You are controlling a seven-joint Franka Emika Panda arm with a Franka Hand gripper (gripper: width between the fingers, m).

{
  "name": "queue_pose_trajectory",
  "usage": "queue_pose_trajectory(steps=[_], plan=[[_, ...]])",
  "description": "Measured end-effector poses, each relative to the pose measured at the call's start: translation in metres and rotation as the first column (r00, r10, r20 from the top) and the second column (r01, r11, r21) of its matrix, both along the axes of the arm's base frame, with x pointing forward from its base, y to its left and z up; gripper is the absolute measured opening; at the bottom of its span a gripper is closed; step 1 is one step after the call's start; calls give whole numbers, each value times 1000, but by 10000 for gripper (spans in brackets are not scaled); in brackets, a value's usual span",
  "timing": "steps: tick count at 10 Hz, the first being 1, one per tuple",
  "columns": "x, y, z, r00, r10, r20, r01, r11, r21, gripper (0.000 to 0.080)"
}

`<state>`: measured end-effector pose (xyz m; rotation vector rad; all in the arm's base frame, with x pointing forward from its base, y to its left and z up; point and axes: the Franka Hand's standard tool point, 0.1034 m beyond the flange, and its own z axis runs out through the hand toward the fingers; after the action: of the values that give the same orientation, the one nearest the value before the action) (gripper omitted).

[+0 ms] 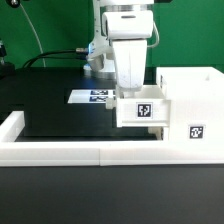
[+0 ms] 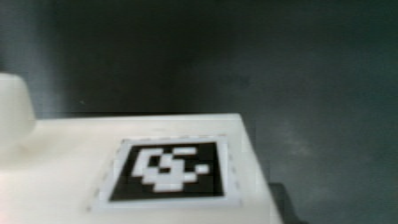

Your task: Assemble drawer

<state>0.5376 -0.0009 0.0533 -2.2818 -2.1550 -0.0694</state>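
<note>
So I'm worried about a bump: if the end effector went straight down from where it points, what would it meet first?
Probably the small white plastic tray with a square black-and-white tag right beneath the end effector; its fingers are hidden, so contact is unclear.

The small white open-top plastic tray (image 1: 141,107) under the jaws looks smooth and matt, its square black-and-white tag (image 2: 169,171) flat like printed paper; the tall white boxy plastic casing (image 1: 194,106) just beside it has the same dull, even finish; the black desk (image 1: 55,122) is dark and matt; the long low white border rail (image 1: 80,152) looks smooth.
</note>
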Motion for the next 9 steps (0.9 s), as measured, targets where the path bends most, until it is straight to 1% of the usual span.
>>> queue_pose_trajectory(steps=[3, 5, 9], plan=[[0, 9, 0, 999, -44, -1, 44, 999, 4, 42], [0, 11, 0, 998, -66, -2, 66, 998, 4, 42], [0, 10, 0, 998, -69, -2, 69, 998, 4, 42]])
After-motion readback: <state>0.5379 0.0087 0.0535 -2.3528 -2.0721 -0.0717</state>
